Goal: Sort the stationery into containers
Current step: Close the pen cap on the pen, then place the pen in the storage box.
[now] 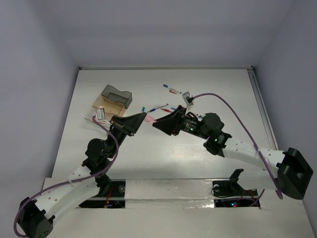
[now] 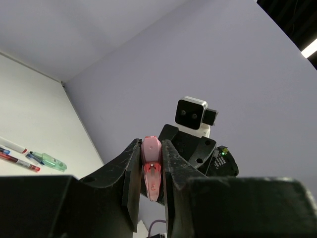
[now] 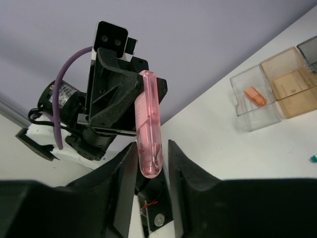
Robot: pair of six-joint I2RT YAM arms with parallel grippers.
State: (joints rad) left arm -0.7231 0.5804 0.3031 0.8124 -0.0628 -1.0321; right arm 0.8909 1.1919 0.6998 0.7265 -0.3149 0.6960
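My left claw [image 2: 150,171] clenches the pink pen [image 3: 148,124] (likely light, stiff, slick); right claw [image 3: 151,147] brackets its free end, grip unclear.

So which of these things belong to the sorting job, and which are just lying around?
Job: pink pen, loose pens, orange eraser, clear tray, tan tray, grey tray.
Not the job: purple cable, white table.

A translucent pink pen [image 3: 148,129] is held in the air just right of the trays [image 1: 110,105] — one clear tray holds an orange eraser [image 3: 253,95]. Other pens [image 1: 171,89] lie farther right on the counter [image 1: 198,163].
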